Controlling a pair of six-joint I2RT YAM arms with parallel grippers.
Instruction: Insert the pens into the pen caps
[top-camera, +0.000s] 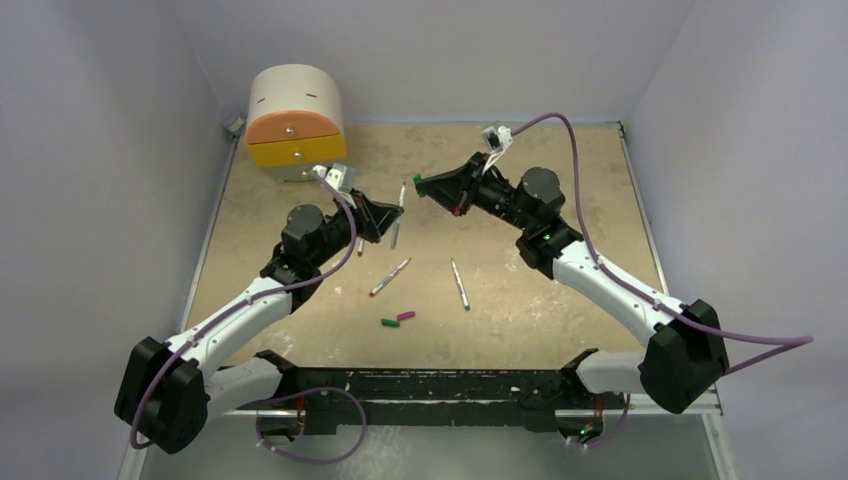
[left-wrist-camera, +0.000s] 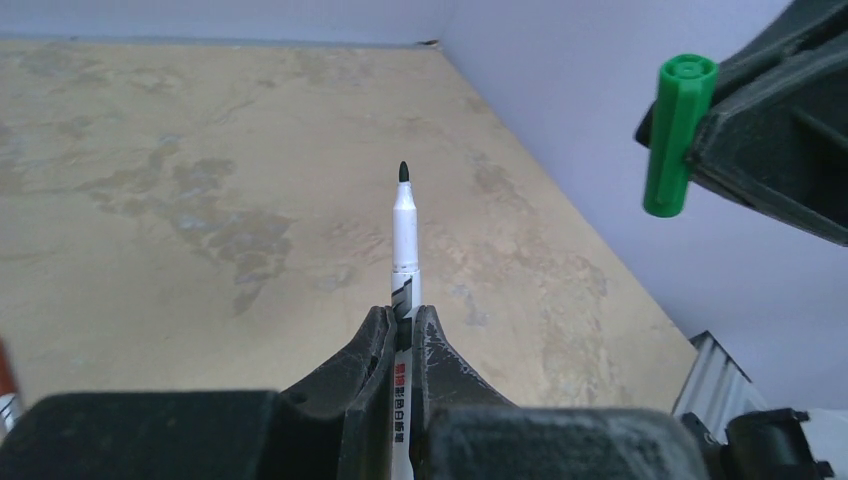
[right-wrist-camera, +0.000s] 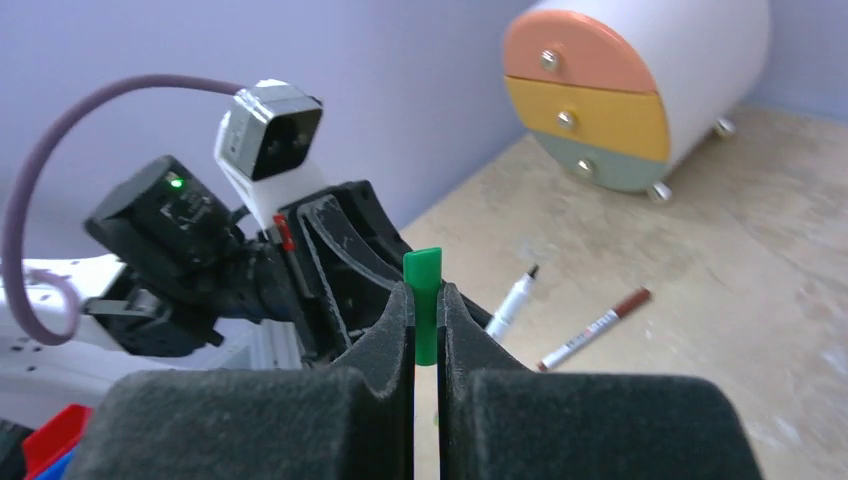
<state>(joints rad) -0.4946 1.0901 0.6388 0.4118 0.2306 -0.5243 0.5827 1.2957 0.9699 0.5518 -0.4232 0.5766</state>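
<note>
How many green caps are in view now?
2. The held green cap is clamped in the right gripper; the loose green cap lies on the table beside the magenta cap. Others could be hidden.

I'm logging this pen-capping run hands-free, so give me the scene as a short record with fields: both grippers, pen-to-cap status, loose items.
left gripper: shut on held pen, tip bare
right gripper: shut on held green cap
pen-to-cap status: apart, not yet inserted
loose pens: mid-table pen, pen nearer the right arm
loose caps: second green cap, magenta cap, close together
</note>
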